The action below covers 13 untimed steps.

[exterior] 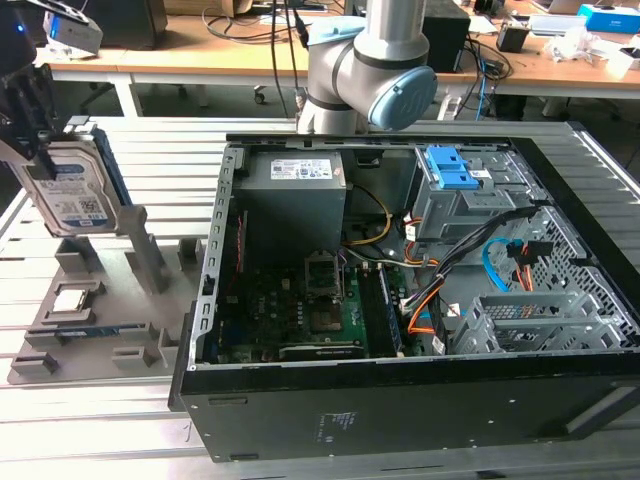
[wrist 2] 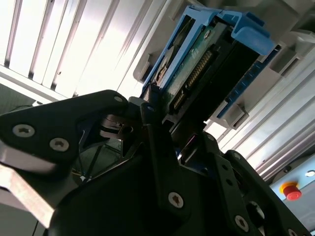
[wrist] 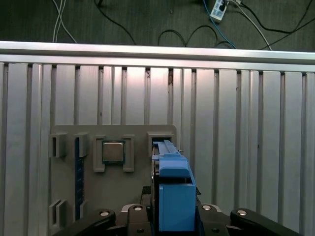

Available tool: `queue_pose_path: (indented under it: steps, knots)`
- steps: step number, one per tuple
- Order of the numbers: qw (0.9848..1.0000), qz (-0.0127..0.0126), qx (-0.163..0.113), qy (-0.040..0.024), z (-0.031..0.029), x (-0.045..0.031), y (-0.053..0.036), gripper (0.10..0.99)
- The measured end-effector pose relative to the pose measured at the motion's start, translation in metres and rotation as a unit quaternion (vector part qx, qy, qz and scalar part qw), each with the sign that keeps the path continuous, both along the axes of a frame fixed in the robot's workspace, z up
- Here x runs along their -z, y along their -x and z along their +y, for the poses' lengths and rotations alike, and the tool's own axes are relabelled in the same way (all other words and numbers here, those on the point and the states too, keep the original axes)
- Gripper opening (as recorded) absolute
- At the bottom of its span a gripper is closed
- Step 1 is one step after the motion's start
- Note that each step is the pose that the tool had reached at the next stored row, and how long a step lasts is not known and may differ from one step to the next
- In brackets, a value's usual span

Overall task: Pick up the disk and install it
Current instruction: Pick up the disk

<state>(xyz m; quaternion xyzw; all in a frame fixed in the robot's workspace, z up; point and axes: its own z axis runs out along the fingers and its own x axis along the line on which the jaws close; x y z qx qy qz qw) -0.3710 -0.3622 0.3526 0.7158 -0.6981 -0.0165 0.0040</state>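
Bright, even light fills the exterior view, drawing pale glare off the ribbed aluminium table (exterior: 150,150) while the open computer case (exterior: 400,410) holds its interior in shadow. In the second wrist view the slats burn out to white behind the disk (wrist 2: 197,73), and the black gripper (wrist 2: 179,120) lies dim. In the first wrist view a soft sheen crosses the slats, with the floor (wrist: 147,19) beyond dark.
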Motion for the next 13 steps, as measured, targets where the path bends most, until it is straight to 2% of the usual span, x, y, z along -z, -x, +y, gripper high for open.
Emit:
queue_pose_path:
  steps: [6,9,13]
  knots:
    - [1.0,0.0,0.0,0.0,0.0,-0.0074,0.0,0.365]
    - [1.0,0.0,0.0,0.0,0.0,-0.0152,0.0,0.365]
    - [1.0,-0.0001,0.0,0.0,0.0,-0.0203,0.0,0.365]
